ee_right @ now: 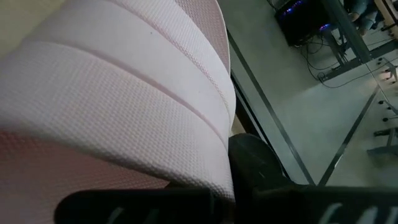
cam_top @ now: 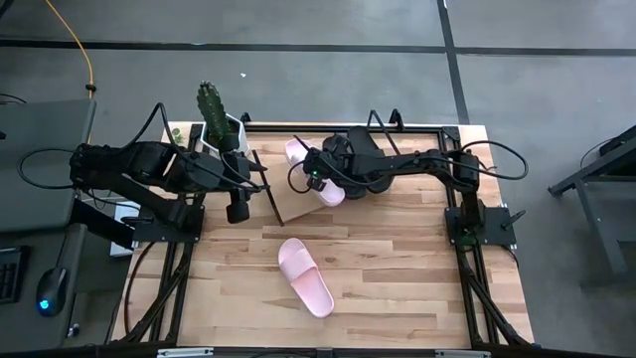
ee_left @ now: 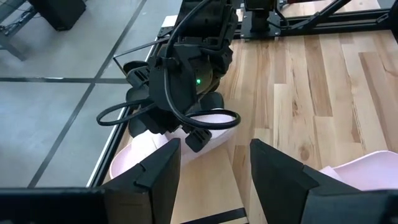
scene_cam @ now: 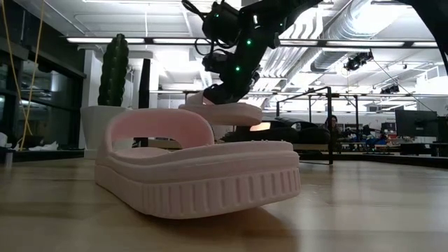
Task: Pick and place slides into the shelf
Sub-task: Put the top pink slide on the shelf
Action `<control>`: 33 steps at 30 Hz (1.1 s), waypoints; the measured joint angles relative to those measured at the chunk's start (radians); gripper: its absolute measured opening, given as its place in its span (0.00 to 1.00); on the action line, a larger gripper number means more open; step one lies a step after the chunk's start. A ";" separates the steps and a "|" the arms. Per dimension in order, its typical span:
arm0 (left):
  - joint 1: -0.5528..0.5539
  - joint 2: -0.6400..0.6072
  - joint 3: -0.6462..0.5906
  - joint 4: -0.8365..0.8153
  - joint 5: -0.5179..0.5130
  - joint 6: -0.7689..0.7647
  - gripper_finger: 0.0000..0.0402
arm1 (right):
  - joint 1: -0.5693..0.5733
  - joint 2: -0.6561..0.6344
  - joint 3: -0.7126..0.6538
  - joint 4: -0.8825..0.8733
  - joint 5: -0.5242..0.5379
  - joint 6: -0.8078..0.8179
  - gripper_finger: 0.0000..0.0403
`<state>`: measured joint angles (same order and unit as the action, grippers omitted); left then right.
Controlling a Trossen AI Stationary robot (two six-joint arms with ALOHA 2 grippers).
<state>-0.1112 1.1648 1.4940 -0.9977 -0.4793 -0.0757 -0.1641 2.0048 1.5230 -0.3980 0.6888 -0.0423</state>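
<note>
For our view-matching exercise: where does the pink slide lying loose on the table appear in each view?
High view: loose pink slide, lower centre.
Low view: fills the foreground.
Left wrist view: bottom right corner.
Right wrist view: not in it.
Shared landmark: second pink slide under the right arm.

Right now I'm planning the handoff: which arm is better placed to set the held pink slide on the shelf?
Right. Its pincer already grips the light pink rubber slide beside the slanted wooden shelf; the left pincer holds nothing.
</note>
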 joint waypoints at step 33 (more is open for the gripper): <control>0.000 0.000 0.000 0.000 0.000 0.000 0.44 | -0.041 0.013 0.002 -0.146 -0.091 0.115 0.00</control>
<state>-0.1116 1.1648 1.4940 -0.9981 -0.4793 -0.0759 -0.2055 2.0178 1.5249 -0.5443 0.5979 0.0723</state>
